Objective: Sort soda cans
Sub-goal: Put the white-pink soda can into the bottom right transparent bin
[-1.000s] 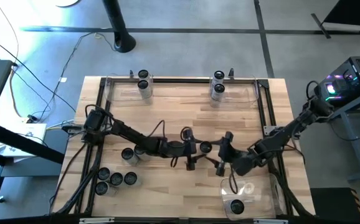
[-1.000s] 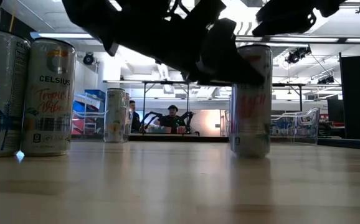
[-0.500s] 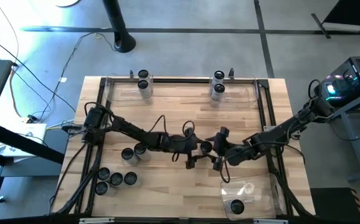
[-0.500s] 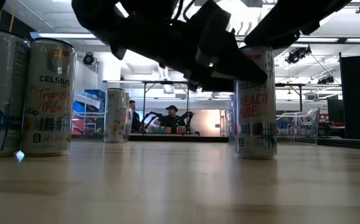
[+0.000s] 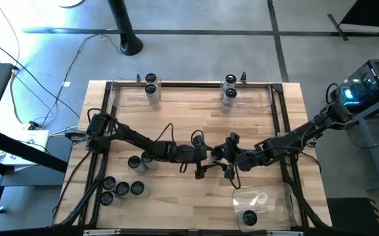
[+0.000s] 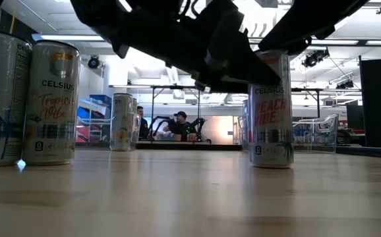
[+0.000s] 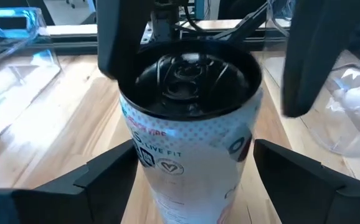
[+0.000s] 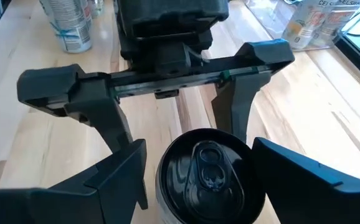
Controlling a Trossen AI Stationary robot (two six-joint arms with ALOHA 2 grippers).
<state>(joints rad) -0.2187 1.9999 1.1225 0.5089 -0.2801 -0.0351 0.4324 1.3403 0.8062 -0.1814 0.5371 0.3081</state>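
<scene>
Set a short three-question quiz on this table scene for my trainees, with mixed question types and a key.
1. True or false: the can at the table's middle, between the left gripper and the right gripper, lies on its side.
2. How many cans are in the small clear bin at the table's near right edge? A) none B) one C) three
3. Fill in: the fingers of both grippers stand ____ on either side of the middle can, with gaps showing.

Key: 1 false, it stands upright on the table; 2 B, a single can; 3 open.
</scene>
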